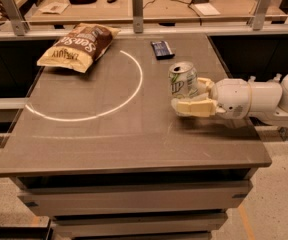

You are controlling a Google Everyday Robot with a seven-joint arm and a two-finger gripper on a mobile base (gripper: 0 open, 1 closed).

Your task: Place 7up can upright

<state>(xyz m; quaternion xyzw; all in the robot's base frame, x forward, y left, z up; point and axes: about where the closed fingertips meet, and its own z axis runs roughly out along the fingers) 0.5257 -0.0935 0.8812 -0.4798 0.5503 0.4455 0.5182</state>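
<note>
The gripper (188,95), just right of the white circle (134,91), is clamped on the 7up can (182,79), held nearly upright outside that circle. This looks like the set-down step. The next move calls for parting the fingers cleanly, without tipping the can.

You see the 7up can (183,80) as thin metal, its silver rim shiny and its pale green label smooth with a soft sheen. The gripper (188,95), clasped round the can, has matt cream plastic fingers (194,107) on a glossy white shell. Under the can, the table (134,134) top is matt, finely grained grey-brown. Well beyond the can, the chip bag (79,46) is crinkled glossy film. Just behind the can, the dark-blue packet (162,49) gleams faintly.
</note>
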